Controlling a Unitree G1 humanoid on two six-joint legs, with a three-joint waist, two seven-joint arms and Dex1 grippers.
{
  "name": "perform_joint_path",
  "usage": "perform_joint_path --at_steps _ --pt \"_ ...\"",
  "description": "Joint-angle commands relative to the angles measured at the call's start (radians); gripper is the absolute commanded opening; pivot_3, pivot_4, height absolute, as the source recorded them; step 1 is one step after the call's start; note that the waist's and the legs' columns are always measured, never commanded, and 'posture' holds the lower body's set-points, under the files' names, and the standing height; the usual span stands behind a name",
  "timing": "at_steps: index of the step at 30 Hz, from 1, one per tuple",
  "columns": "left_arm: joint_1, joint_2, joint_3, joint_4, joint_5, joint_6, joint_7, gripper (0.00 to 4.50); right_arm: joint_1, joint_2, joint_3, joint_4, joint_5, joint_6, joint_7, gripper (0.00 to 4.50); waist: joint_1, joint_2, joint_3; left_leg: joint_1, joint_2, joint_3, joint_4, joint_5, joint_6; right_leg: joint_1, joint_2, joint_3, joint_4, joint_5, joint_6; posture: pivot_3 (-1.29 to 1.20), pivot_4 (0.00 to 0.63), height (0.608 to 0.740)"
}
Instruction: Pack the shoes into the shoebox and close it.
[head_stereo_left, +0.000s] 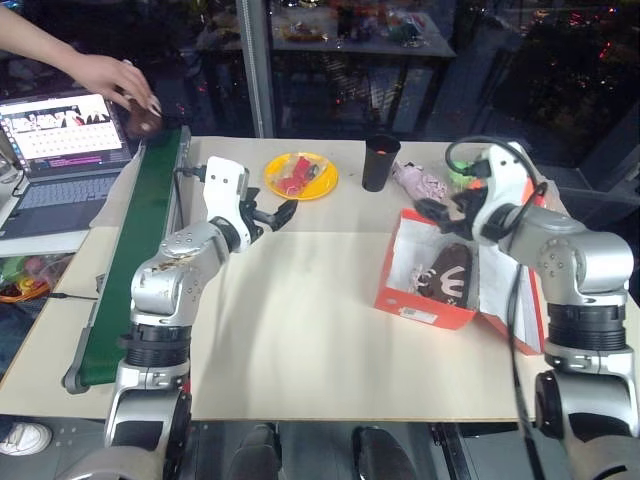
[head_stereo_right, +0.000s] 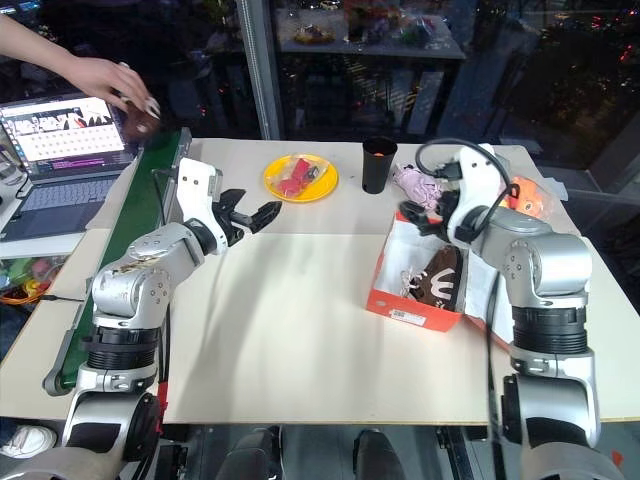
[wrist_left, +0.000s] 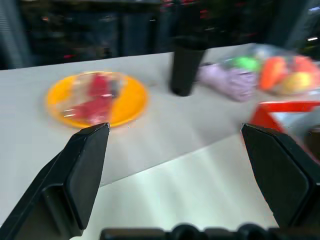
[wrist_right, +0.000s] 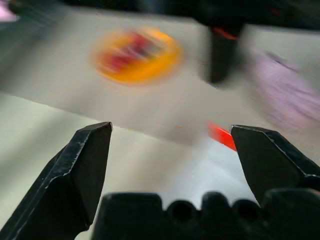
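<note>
The red-orange shoebox (head_stereo_left: 425, 300) stands open on the right of the table, its lid (head_stereo_left: 493, 290) folded out to the right. One dark brown shoe (head_stereo_left: 450, 272) with a white side mark lies inside it. My right gripper (head_stereo_left: 440, 210) hovers open just above the box's far edge, holding nothing. My left gripper (head_stereo_left: 272, 215) hangs open over the table's left half, pointing toward the yellow plate. At the far left a person's hand (head_stereo_left: 115, 78) holds the other dark brown shoe (head_stereo_left: 146, 121) above the far end of the green belt.
A green conveyor belt (head_stereo_left: 130, 260) runs along the table's left edge, with a laptop (head_stereo_left: 60, 140) beside it. At the back stand a yellow plate (head_stereo_left: 300, 175) with red pieces, a black cup (head_stereo_left: 380, 162), a pink cloth item (head_stereo_left: 420, 182) and orange toys (head_stereo_right: 525, 195).
</note>
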Motion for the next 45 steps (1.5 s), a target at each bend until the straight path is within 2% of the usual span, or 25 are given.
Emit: perform_joint_path --at_steps 1,3,8,13,18,31,37,45 --pt "0.066 0.022 0.111 -0.058 0.042 -0.023 0.1 4.5 0.06 0.065 -0.005 -0.178 0.15 -0.01 0.102 4.44 -0.003 0.0 0.0 0.0 0.0 0.0 0.0 0.0 0.0 0.0 0.0 0.0 0.0 0.0 0.0 0.0 0.15 0.736" --pt "0.105 0.02 0.136 -0.081 0.061 -0.029 0.136 4.5 0.101 0.089 0.034 -0.196 0.147 -0.033 0.126 4.44 -0.002 0.0 0.0 0.0 0.001 0.0 0.0 0.0 0.0 -0.001 0.0 0.0 0.001 0.0 0.0 0.0 0.15 0.736" --pt "0.214 -0.011 0.166 -0.142 0.105 -0.056 0.213 4.5 0.202 0.098 0.244 -0.218 -0.042 -0.272 0.203 4.44 0.005 0.0 0.0 0.001 0.0 0.0 0.001 0.0 -0.001 0.001 0.0 -0.001 0.001 0.0 0.0 0.0 0.15 0.736" --pt "0.289 -0.018 0.191 -0.177 0.108 -0.092 0.21 4.5 0.219 0.127 0.3 -0.145 -0.167 -0.434 0.2 4.44 0.003 0.0 0.0 0.001 0.001 0.0 0.002 0.001 -0.002 0.0 0.0 0.0 0.001 0.0 0.0 0.0 0.15 0.736" --pt "0.305 0.023 0.246 -0.143 0.1 -0.091 0.202 4.5 0.213 0.117 0.319 -0.095 -0.182 -0.416 0.247 4.44 0.003 -0.001 0.0 0.003 0.001 0.0 0.002 0.0 -0.003 0.001 0.0 0.0 0.001 -0.001 -0.002 0.0 0.15 0.736" --pt "0.149 0.192 0.304 0.148 0.089 -0.161 0.076 4.5 0.179 0.187 0.319 -0.018 -0.245 -0.449 0.229 4.44 0.003 -0.001 0.0 0.003 0.001 0.0 0.001 0.0 -0.003 0.0 0.001 -0.001 0.001 0.0 0.0 0.0 0.15 0.736" --pt "-0.014 0.275 0.265 0.428 0.142 -0.287 0.031 4.5 0.159 0.197 0.312 -0.012 -0.248 -0.456 0.227 4.44 0.003 -0.003 0.001 0.002 0.002 0.0 0.0 0.0 -0.003 -0.001 0.001 -0.001 0.002 0.0 0.0 0.0 0.15 0.736" --pt "-0.205 0.299 0.214 0.748 0.197 -0.391 0.004 4.5 0.149 0.175 0.304 -0.02 -0.254 -0.445 0.228 4.44 0.003 -0.005 0.001 0.001 0.001 0.0 0.0 0.001 -0.003 -0.001 0.001 -0.002 0.001 0.001 0.0 0.0 0.15 0.736"
